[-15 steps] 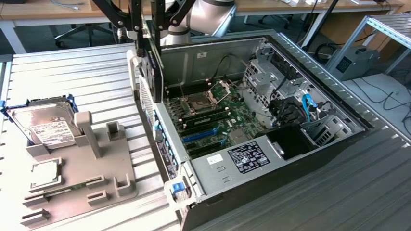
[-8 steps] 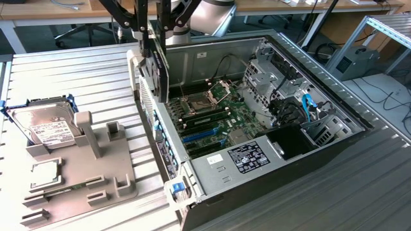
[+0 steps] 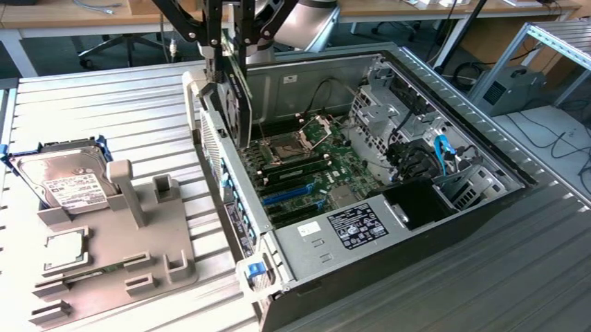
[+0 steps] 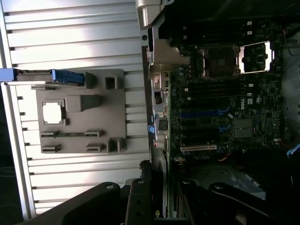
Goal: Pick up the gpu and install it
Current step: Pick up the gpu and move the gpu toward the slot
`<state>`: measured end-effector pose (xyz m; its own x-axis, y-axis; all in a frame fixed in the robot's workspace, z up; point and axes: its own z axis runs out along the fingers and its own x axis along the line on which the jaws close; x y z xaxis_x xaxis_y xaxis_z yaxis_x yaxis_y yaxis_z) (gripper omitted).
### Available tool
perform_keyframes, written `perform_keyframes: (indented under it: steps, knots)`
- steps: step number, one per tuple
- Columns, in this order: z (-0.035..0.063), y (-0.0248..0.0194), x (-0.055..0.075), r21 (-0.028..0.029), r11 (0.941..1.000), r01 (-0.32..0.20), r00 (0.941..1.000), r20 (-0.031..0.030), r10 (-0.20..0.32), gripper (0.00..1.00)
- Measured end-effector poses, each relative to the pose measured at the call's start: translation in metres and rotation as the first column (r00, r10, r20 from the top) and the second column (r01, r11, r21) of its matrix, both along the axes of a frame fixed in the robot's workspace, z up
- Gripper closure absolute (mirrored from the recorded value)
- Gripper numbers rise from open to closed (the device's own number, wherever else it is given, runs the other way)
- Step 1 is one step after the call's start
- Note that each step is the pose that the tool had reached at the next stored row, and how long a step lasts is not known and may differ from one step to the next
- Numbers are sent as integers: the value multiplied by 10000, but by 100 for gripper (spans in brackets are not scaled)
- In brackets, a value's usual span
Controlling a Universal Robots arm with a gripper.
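just above the case rim (image 3: 235, 200), the tool (image 3: 226, 59) clamps the gpu (image 3: 229, 111) upright.

- The arm (image 3: 309, 24) is cut off by the top edge of the exterior view.
- The upper edge of the gpu (image 3: 224, 114) is covered by the fingers (image 3: 214, 52) clamped on it.
- Part of the computer case (image 3: 416, 290) interior, in the upper middle of the frame, is hidden behind the gpu; the case's near corner is cut off at the bottom of the frame.
- One corner of the hard drive (image 3: 60, 180) is hidden behind a post of the grey tray (image 3: 138, 277).
- The print on the hard drive's label and on the power supply (image 3: 356, 228) label is too small to be read.
- In the wrist view the gpu is seen edge-on, so its faces are hidden.
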<state>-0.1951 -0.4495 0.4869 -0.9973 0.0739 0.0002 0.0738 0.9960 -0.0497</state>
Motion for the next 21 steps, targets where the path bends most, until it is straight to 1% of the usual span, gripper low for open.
perform_keyframes:
  steps: [6,10,15,17,21]
  knots:
    - [-9,0,48,-38,10000,0,10000,0,0,74]
    - [-29,0,90,-98,10000,0,10000,0,0,74]
    - [-56,0,137,-156,9999,0,10000,0,0,74]
    - [-69,0,158,-171,9999,0,10000,-1,0,74]
    - [-93,0,208,-182,9998,0,10000,0,0,74]
